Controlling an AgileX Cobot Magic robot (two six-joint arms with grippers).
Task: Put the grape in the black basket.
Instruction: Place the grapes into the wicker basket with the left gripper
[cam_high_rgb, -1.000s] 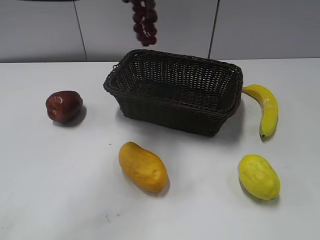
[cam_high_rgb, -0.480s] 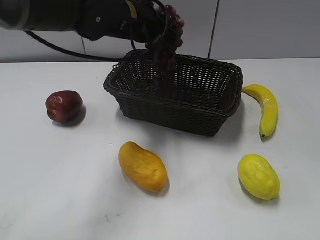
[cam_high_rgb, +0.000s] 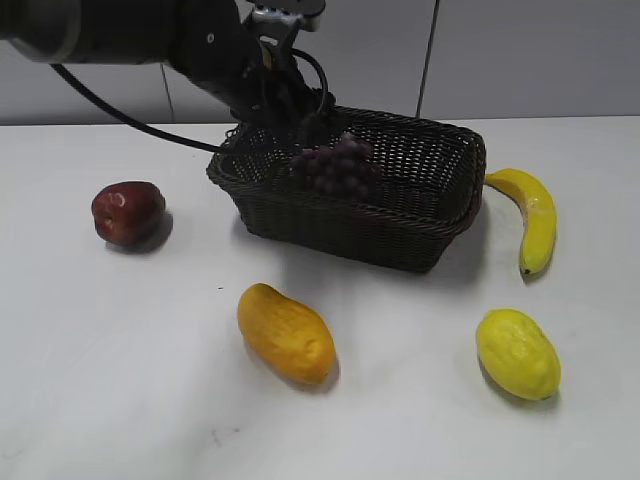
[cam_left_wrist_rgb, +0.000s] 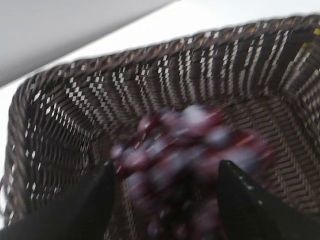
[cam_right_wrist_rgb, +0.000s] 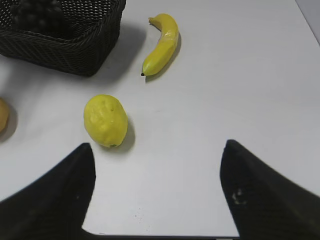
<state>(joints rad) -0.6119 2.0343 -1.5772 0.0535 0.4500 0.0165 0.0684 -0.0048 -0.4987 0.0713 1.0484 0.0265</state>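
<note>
I see the left arm reaching in from the upper left over the black basket (cam_high_rgb: 352, 190), its left claw (cam_high_rgb: 300, 118) sitting above the back-left part of the rim. The grape (cam_high_rgb: 338, 165) is inside the basket, toward its left half, bunched up with its top just below the claw. In the left wrist view the grape (cam_left_wrist_rgb: 187, 160) is blurred, lying between and beyond the two dark fingers (cam_left_wrist_rgb: 90, 205), which stand well apart; I read the left claw as open with nothing pinched, though the blur keeps me from seeing whether the stem touches a finger. The right claw (cam_right_wrist_rgb: 157, 200) hangs open and empty above the bare desk (cam_right_wrist_rgb: 240, 90). On the desk around the basket: a dark red apple (cam_high_rgb: 128, 212) to the left, a mango (cam_high_rgb: 286, 333) in front, a yellow lemon-like fruit (cam_high_rgb: 517, 353) front right, and a banana (cam_high_rgb: 532, 217) just beside the basket's right end.
</note>
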